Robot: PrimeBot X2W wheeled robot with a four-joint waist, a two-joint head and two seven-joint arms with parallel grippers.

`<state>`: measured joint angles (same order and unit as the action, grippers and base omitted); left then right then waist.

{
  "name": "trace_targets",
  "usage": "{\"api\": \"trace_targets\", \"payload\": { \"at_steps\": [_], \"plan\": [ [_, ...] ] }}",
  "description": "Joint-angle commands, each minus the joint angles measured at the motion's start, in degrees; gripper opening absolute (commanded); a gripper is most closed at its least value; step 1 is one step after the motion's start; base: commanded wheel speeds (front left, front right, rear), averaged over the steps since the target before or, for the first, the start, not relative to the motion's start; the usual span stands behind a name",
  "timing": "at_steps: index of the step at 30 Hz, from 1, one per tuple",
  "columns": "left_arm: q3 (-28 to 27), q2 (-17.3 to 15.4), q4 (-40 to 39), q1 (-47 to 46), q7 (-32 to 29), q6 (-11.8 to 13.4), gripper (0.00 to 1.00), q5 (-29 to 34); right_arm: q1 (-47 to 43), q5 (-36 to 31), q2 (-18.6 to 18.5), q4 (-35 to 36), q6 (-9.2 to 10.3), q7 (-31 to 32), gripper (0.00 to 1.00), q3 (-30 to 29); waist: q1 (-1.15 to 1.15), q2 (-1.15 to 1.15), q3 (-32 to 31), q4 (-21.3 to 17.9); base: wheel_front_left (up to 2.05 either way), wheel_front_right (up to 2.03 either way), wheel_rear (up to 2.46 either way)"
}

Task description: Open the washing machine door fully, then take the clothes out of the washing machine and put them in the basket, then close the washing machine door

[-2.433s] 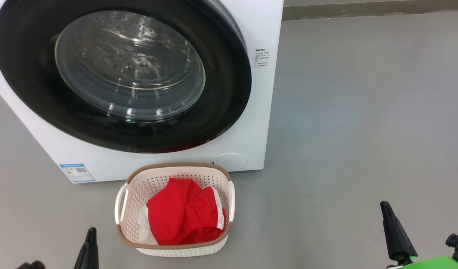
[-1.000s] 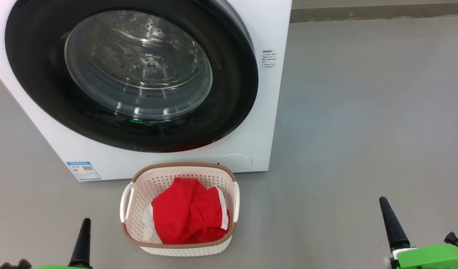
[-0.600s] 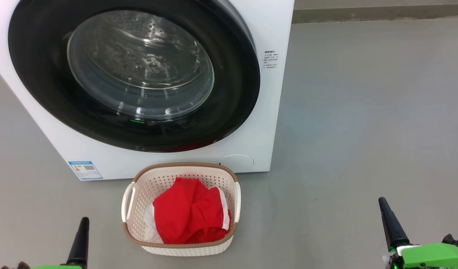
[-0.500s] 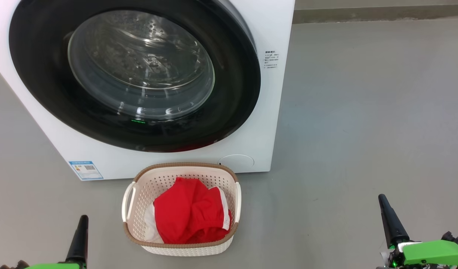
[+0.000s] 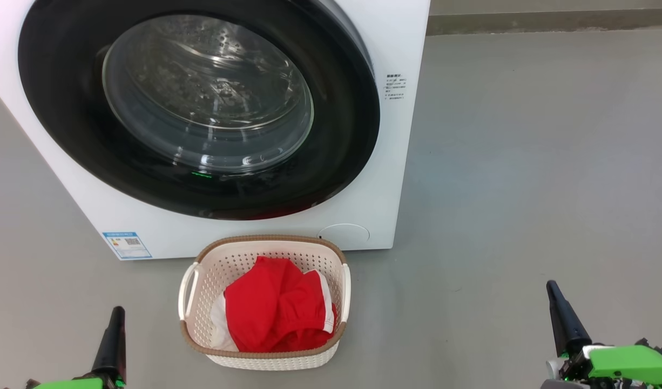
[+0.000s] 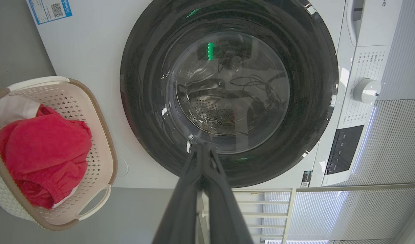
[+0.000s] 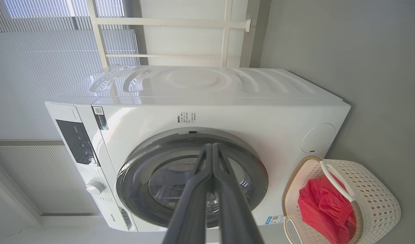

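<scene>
The white washing machine (image 5: 385, 162) fills the upper left of the head view, and its black-rimmed round door (image 5: 201, 108) lies flush against the front. On the floor just before it stands the cream basket (image 5: 266, 359) holding red clothes (image 5: 277, 313) with white trim. My left gripper (image 5: 115, 316) is low at the left, shut and holding nothing. My right gripper (image 5: 552, 289) is low at the right, also shut and holding nothing. Both are well back from the machine. The left wrist view shows the door (image 6: 227, 91), basket (image 6: 102, 162) and shut fingers (image 6: 202, 149). The right wrist view shows the machine (image 7: 211, 112).
Bare grey floor (image 5: 525, 162) stretches to the right of the machine up to a skirting line at the back. A control panel with a white knob (image 6: 366, 89) sits on the machine's front. Pale slatted blinds (image 7: 41, 51) stand behind it.
The whole head view has drifted a little rightward, so the camera moved. Both grippers came slightly further into view and stayed shut. Door and basket have not moved.
</scene>
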<state>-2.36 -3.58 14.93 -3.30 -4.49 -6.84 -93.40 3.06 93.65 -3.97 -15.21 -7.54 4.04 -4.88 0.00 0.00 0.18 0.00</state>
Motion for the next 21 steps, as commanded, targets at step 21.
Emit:
{"api": "trace_targets", "payload": {
  "at_steps": [21],
  "plan": [
    [-2.5,-0.5,-1.0,-2.7,-0.7,-0.6,0.00,-0.1,2.9,0.2,-0.4,1.3,0.05,0.8,0.00,0.4,0.00,0.00,0.0,0.0,0.00,0.00,0.00]
  ]
}}
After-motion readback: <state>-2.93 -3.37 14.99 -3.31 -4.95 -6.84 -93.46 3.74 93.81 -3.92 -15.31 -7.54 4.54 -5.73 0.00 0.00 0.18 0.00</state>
